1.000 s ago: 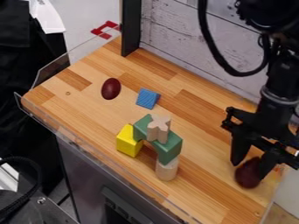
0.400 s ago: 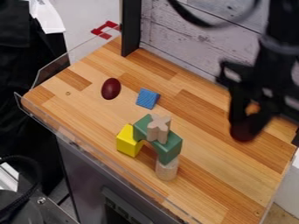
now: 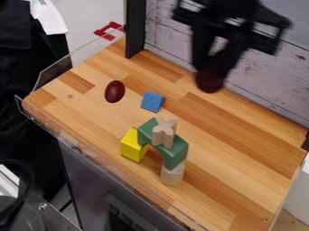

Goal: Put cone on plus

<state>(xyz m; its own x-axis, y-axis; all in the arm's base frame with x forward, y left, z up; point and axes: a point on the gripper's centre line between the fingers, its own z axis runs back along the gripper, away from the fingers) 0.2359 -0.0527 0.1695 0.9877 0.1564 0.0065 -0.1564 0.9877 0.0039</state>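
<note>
Black two-finger hand clamped on dark-red rounded cone, cone at hand's lower end, pale wooden plus block camera-side of hand, standing on green arch block, arch bridging yellow block and pale wooden cylinder.

One camera view. Lens stands higher than the wooden top, on the side of the claw away from the plank wall. Looks down at a steep slant, past the claw toward that wall; counter edges run diagonally. Middling range: near enough that the claw looms large above center, far enough to take in most of the top below it, plus cabinet front and floor well off to the claw's side.
</note>
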